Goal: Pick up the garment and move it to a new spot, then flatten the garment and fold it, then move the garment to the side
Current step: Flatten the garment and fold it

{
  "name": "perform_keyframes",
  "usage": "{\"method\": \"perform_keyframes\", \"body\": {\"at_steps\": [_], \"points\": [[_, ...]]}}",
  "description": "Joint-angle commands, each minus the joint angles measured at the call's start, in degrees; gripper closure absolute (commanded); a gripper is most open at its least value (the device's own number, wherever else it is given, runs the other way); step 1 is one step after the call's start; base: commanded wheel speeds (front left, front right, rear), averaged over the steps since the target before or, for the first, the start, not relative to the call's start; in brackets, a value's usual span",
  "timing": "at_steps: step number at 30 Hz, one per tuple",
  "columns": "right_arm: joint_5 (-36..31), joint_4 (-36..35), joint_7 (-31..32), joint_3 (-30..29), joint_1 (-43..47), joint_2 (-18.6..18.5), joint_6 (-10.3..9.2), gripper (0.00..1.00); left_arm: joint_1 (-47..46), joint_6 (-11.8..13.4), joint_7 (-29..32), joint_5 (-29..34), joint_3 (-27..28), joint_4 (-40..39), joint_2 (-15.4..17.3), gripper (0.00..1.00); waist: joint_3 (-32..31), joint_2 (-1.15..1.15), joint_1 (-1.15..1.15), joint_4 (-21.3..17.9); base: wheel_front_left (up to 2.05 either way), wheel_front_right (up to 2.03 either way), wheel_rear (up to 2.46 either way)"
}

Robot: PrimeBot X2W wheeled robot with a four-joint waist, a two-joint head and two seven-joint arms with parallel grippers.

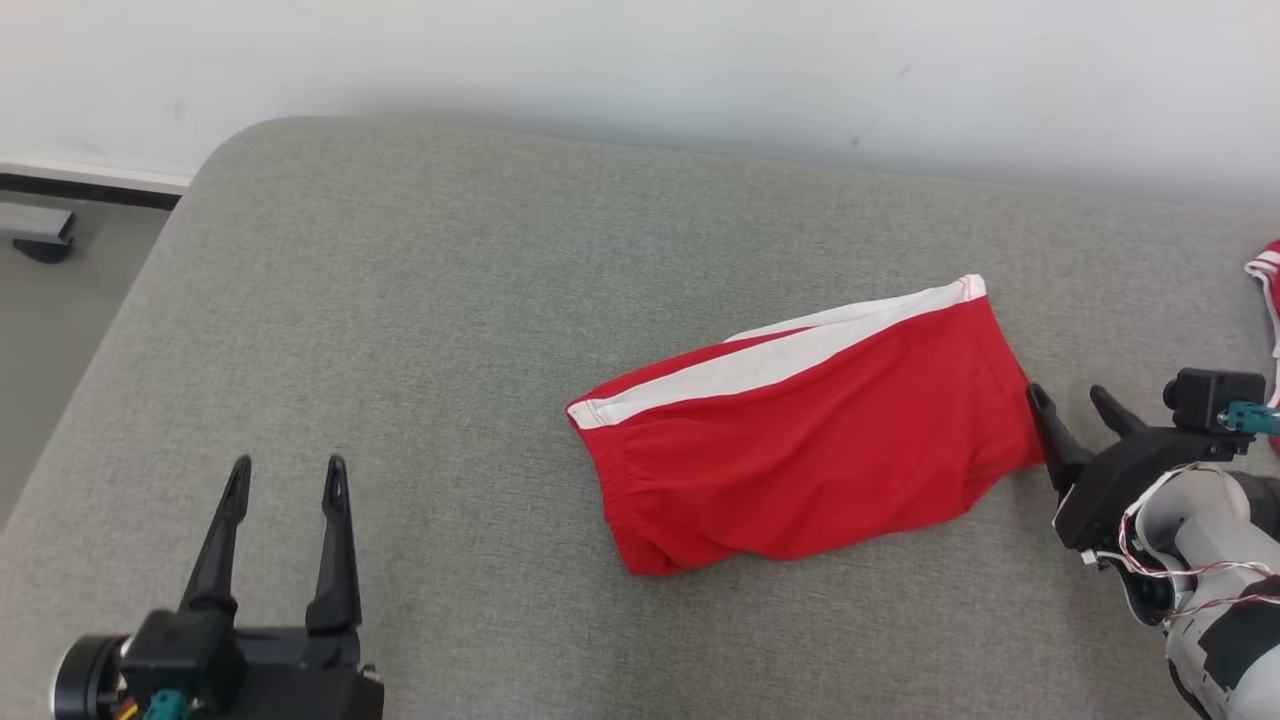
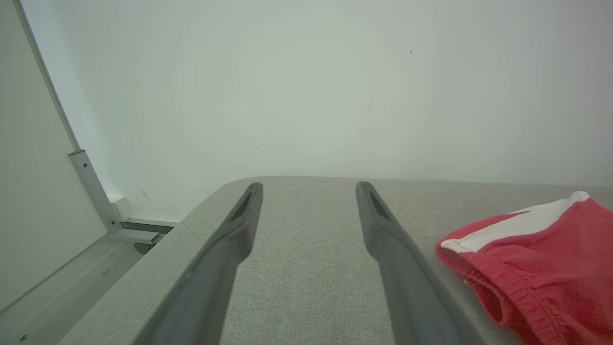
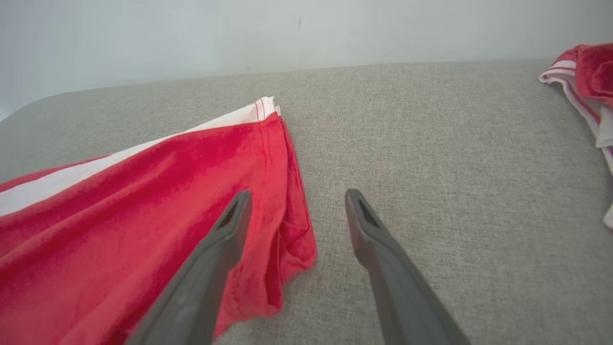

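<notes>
Though both wide, left pincer [image 1: 288, 465] apart, right pincer [image 1: 1068, 392] at garment [image 1: 800, 470] edge; striped cloth [image 1: 1268, 285] beyond.

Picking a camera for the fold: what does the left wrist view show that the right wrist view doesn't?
Left wrist view: open left end effector, an elastic waistband, a metal rail. Right wrist view: open right end effector at the hem, a second red-and-white cloth. Both: red garment, grey table top, pale wall.
</notes>
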Motion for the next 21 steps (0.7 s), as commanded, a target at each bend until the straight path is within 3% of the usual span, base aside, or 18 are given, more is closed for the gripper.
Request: {"method": "perform_keyframes", "body": {"at_steps": [1, 13, 14, 15, 16, 21], "points": [[0.52, 0.46, 0.23, 0.21, 0.00, 0.40, -0.16, 0.00, 0.98, 0.12, -0.16, 0.63, 0.33, -0.18, -0.37, 0.00, 0.10, 0.00, 0.01, 0.39, 0.00, 0.00, 0.00], [0.91, 7.64, 3.91, 2.70, -0.28, 2.87, -0.16, 0.00, 6.00, -1.46, -0.16, 2.78, 3.76, -2.80, -3.35, 0.00, -0.58, 0.00, 0.01, 2.08, 0.00, 0.00, 0.00], [1.21, 7.68, 4.54, 2.91, -0.13, 3.07, -0.16, 0.53, 6.30, -1.55, -0.16, 2.86, 3.86, -2.79, -3.47, 0.00, -0.66, 0.00, 0.01, 2.13, 0.00, 0.00, 0.00], [1.23, 7.60, 4.79, 3.15, -0.04, 3.15, -0.16, 0.90, 6.54, -1.68, -0.16, 2.98, 3.97, -2.80, -3.54, 0.00, -0.79, 0.00, 0.01, 2.13, 0.00, 0.00, 0.00], [1.31, 7.53, 4.89, 3.38, 0.01, 3.23, -0.16, 1.00, 6.85, -1.73, -0.16, 3.17, 3.94, -2.82, -3.67, 0.00, -1.00, 0.00, 0.01, 2.06, 0.00, 0.00, 0.00], [2.26, 7.05, 3.21, 3.53, -0.27, 2.51, -0.16, 1.00, 7.97, -1.96, -0.16, 3.46, 4.17, -2.39, -4.02, 0.00, -2.45, 0.00, 0.01, 1.02, 0.00, 0.00, 0.00]]}}
